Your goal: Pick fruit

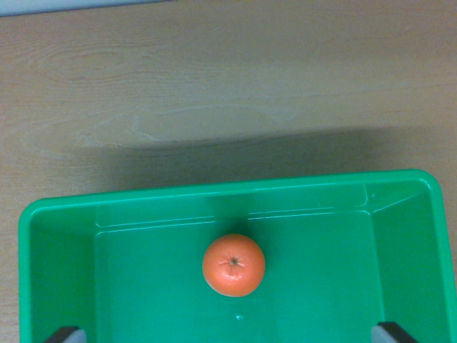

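An orange [233, 265] with its stem end facing up lies on the floor of a green plastic bin [214, 191], near the bin's far wall and about at its middle. Only the two dark fingertips [66, 334] of my gripper [230, 334] show, at the picture's bottom corners, one at the wrist view's left and one at its right. They stand far apart, so the gripper is open, with nothing between them. The orange lies just above the line between the tips.
The bin sits on a light wooden table [214, 86]. Its walls rise at the left, right and far sides. A dark shadow falls on the wood just beyond the bin's far rim.
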